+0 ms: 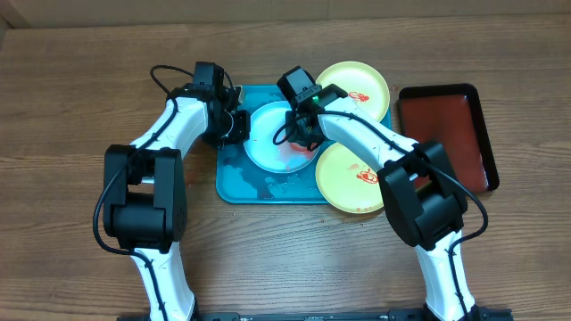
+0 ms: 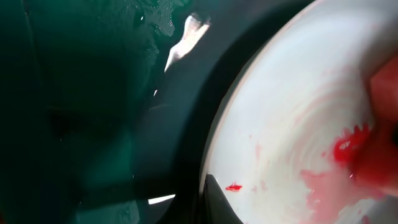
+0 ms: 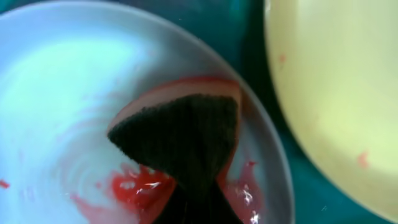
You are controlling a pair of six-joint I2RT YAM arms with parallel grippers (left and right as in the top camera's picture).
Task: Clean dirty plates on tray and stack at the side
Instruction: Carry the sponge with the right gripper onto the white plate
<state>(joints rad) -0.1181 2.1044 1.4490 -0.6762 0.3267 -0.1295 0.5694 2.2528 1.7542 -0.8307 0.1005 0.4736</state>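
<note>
Right end effector [image 1: 302, 132] clamps a sponge [image 3: 180, 134] against the red-smeared blue-white plate [image 1: 264, 141] beneath it — left end effector [image 1: 237, 125], at the rim: grip unclear.

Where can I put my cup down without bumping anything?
Bare wooden table lies left of the left arm, and in front of the teal tray between the arm bases. The dark-red tray holds nothing. Crowded: the left end effector and the right end effector with its sponge meet at the blue-white plate, with the far yellow plate and near yellow plate beside it.
</note>
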